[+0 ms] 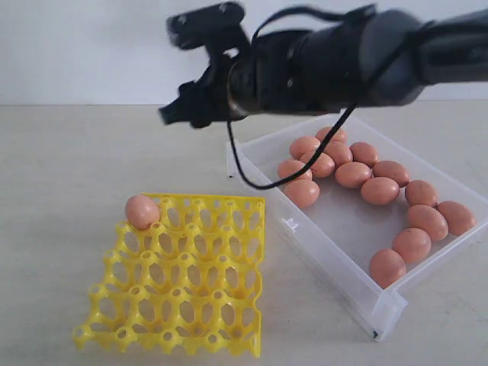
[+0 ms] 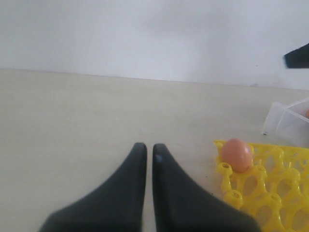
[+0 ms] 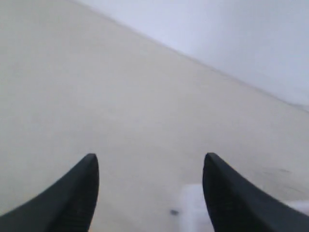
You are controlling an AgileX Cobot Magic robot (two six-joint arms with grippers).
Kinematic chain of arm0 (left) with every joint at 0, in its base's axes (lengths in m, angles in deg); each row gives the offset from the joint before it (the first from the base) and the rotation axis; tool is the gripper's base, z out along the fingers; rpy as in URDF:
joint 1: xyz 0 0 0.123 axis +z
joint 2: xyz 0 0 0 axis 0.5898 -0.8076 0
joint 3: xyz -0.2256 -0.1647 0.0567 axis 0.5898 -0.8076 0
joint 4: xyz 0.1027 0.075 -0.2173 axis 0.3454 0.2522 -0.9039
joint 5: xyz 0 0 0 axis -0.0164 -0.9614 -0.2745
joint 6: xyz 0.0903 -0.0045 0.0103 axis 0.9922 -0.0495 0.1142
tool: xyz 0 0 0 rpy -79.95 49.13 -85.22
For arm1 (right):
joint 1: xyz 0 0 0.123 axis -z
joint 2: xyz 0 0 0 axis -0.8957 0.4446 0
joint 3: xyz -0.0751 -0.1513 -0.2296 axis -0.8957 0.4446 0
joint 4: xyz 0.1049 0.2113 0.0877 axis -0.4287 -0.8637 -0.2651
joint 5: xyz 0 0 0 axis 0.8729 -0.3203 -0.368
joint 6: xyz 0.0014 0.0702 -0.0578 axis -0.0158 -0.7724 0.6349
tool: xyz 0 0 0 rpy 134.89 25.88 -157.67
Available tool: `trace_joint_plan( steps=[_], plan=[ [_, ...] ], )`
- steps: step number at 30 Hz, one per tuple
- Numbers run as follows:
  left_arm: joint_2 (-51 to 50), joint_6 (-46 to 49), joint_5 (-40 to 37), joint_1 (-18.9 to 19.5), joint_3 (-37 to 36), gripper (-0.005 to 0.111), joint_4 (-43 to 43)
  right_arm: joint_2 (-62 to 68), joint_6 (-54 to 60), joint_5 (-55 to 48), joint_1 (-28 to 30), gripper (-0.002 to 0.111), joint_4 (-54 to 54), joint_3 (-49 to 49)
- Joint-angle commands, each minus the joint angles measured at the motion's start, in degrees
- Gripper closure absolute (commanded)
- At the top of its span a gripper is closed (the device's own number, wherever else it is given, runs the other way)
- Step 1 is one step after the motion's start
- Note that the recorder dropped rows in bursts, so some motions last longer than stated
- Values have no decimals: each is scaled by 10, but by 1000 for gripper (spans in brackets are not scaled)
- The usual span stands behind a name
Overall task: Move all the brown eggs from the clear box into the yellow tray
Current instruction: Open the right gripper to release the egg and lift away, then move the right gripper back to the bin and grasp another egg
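One smooth, matte brown egg sits in the far left corner cup of the square, openwork plastic yellow tray, which lies on the pale table. Fifteen more brown eggs lie loose in the shallow, translucent plastic clear box just right of the tray, clustered at its far end and strung along its right side. The black right gripper hangs in the air, clear of tray and box, its jaws spread wide with nothing between them. The left gripper points over bare table with the tray's egg corner off to one side. Its fingers are pressed nearly together, grasping nothing.
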Motion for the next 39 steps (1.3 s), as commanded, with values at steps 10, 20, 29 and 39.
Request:
trace_joint_plan(
  steps=[10, 20, 29, 39],
  plan=[
    [2, -5, 4, 0, -2, 103, -2, -84, 649, -527, 54, 53, -339, -1],
    [2, -5, 4, 0, -2, 103, -2, -59, 966, -465, 162, 53, -573, -1],
    [2, -5, 4, 0, -2, 103, -2, -49, 1073, -427, 225, 53, -596, -1],
    [2, -5, 4, -14, -2, 103, -2, 28, 1302, -314, 235, 53, -581, -1]
  ],
)
